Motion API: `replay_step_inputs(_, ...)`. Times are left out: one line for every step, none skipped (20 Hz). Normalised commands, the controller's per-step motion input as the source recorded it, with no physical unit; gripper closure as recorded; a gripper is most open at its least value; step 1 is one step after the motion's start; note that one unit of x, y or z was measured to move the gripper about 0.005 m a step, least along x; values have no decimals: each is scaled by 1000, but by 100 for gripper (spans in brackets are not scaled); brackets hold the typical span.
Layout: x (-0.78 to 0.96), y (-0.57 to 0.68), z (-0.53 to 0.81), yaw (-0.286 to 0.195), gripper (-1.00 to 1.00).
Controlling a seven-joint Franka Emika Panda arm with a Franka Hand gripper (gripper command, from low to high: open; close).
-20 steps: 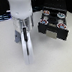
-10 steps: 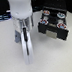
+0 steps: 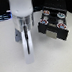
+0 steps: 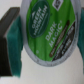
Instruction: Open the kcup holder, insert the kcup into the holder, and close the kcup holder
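Note:
The wrist view is almost filled by the kcup's [image 4: 49, 31] round green lid with white print. Teal finger pads [image 4: 15, 45] press against it on both sides, and a black finger body shows beside one pad, so my gripper [image 4: 47, 37] is shut on the kcup. In the exterior view my white gripper [image 3: 29, 54] reaches down to the white table, and the kcup is hidden behind it. The kcup holder [image 3: 53, 29], a black box, stands to the exterior view's right of the gripper with a gap between them. Its drawer is open.
Several round-topped cups [image 3: 47, 14] sit in the open drawer of the black box. The white table [image 3: 9, 58] spreads around the gripper. A dark background [image 3: 0, 8] runs behind the table's far edge.

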Motion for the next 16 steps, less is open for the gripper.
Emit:
replay_step_inputs(38,406,897,1,100)
replay_step_inputs(38,426,916,5,100)
replay_step_inputs(41,434,930,4,100)
replay_step_inputs(45,456,928,10,100)
replay_step_inputs(42,463,877,15,100)
replay_step_inputs(41,479,841,17,100)
replay_step_inputs(45,481,814,17,100)
replay_step_inputs(49,507,800,21,100)
replay_step_inputs(55,500,785,23,100)
replay_step_inputs(4,498,778,32,100)
replay_step_inputs(10,545,722,40,100)
replay_step_inputs(9,587,603,50,100)
replay_step_inputs(-11,612,537,52,100)
replay_step_inputs(-27,623,515,47,100)
replay_step_inputs(-53,618,483,52,100)
replay_step_inputs(-83,611,440,59,100)
